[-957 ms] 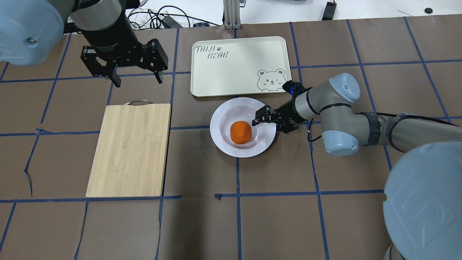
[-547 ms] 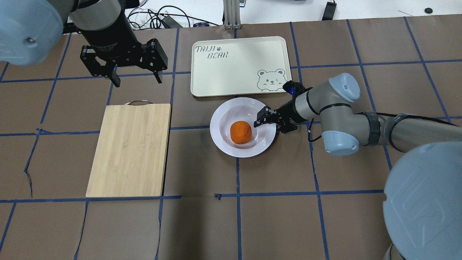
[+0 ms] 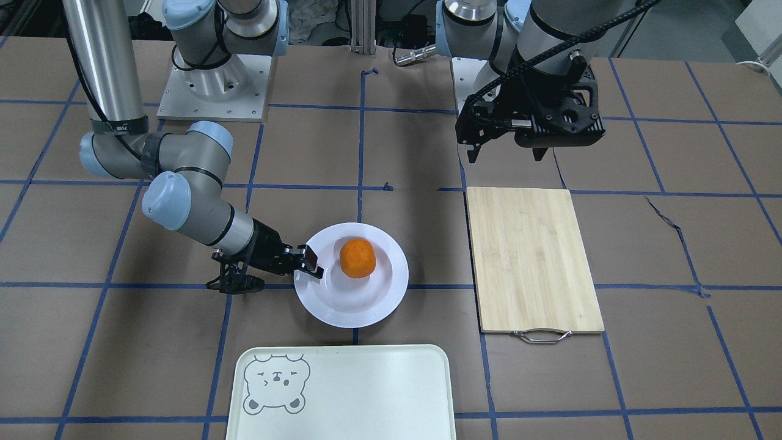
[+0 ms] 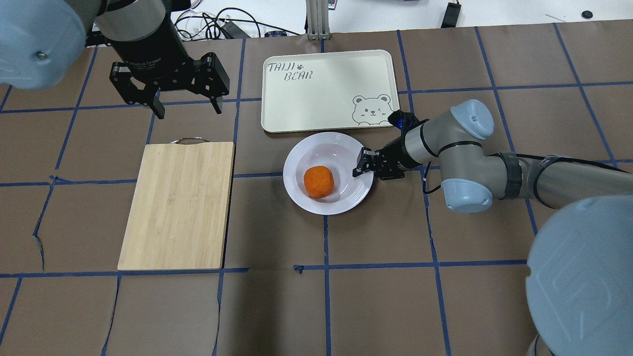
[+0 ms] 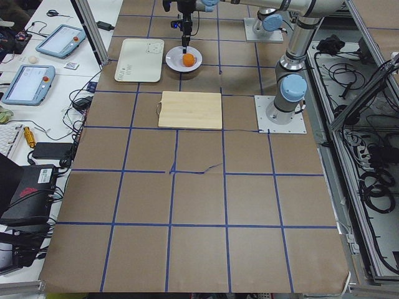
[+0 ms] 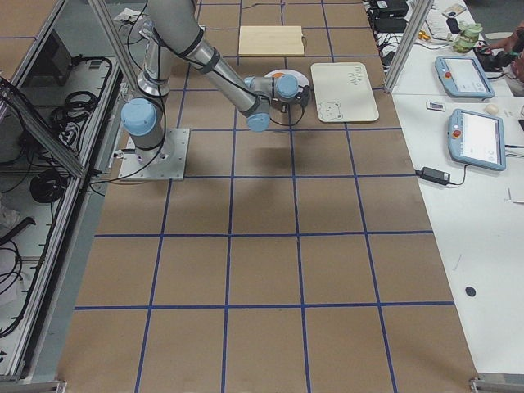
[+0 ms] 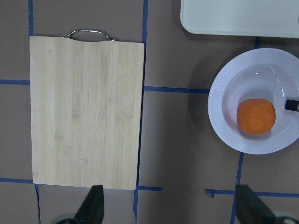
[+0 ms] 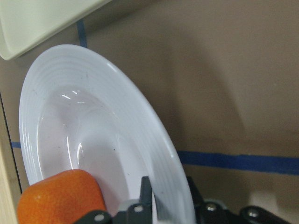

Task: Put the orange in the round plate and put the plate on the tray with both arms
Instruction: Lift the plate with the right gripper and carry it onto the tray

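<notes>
We record the right gripper (image 4: 362,165) closed narrow on the right-hand rim of the round plate (image 4: 302,154), one finger over the rim and one under. The orange (image 4: 318,182) sits in the plate's sunken centre, just left of that gripper and apart from it, and the plate lies just near of the tray (image 4: 326,94), its far rim at the tray's near edge. We list the left gripper (image 4: 188,110) spread wide, holding nothing, beyond the far end of the bamboo cutting board (image 4: 178,205).
</notes>
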